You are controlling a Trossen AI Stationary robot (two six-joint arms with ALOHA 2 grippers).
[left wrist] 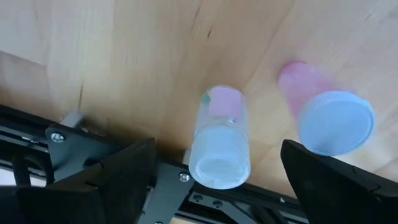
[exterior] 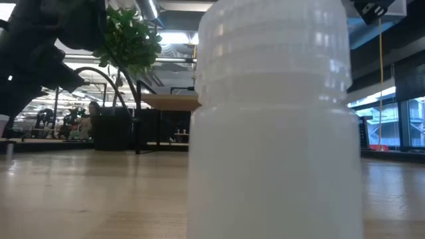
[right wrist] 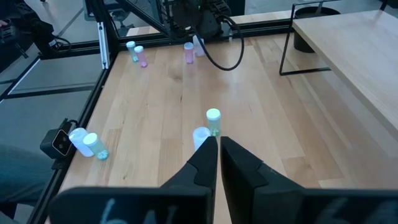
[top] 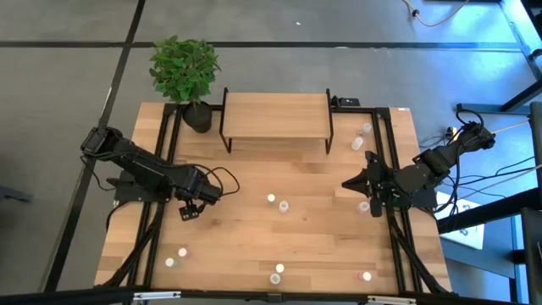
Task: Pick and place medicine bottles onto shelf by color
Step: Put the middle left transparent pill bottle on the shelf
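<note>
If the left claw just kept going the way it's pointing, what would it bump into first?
Probably the white-capped bottle standing between its open fingers; a second, pink bottle sits just off to one side. The claw points down at the table, though depth is hard to judge.

approx ten bottles (top: 271, 199), one shelf (top: 275, 114), one plant (top: 185, 68), two arms.

Pale wood shelf (top: 275, 114), green plant (top: 184, 68), pink-tinted bottle (left wrist: 323, 112).
</note>
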